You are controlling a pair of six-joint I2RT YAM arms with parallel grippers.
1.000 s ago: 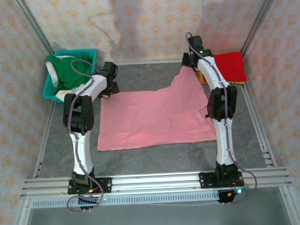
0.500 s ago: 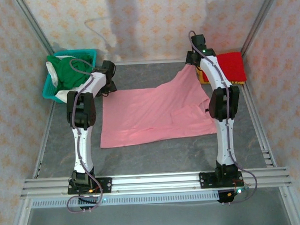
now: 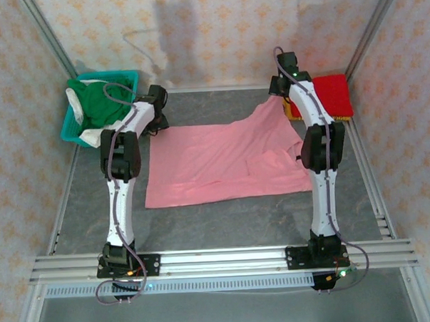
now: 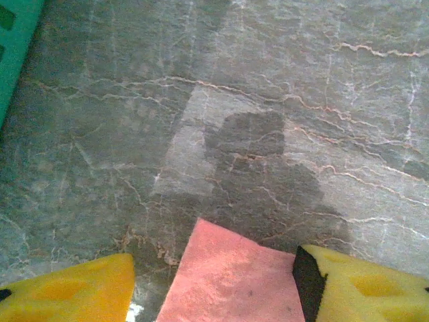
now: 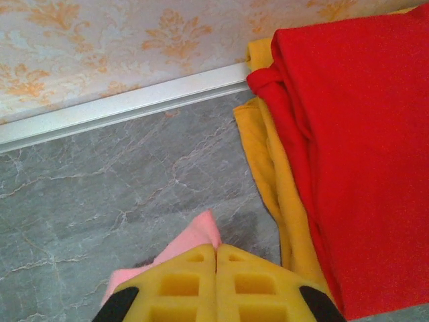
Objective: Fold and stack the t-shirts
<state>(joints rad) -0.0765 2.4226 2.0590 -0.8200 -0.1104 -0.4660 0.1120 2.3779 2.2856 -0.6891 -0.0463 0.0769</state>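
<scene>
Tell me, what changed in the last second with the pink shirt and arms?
The right gripper, shut on a corner of the pink t-shirt, pulled it to the right; the shirt's near edge slid back. The left arm came down lower, left gripper open over the other corner. The red t-shirt and teal basket stayed put.

**T-shirts, five, plain colours: one spread, two stacked, two in a basket**

Light pink t-shirt (image 3: 222, 161): spread mostly flat across the middle of the tabletop (image 3: 225, 225) and lightly creased. Its far right corner is raised to a peak and pinched in the closed right claw (image 5: 216, 253); its far left corner lies flat.
Red t-shirt (image 5: 362, 147): folded, lying on the folded orange-yellow t-shirt (image 5: 268, 161) at the far right edge, just beside the pink peak.
Dark green t-shirt (image 3: 98, 102): crumpled in the teal basket (image 3: 69, 130) at far left, over a white t-shirt (image 3: 92, 136) that shows at its edges.
</scene>
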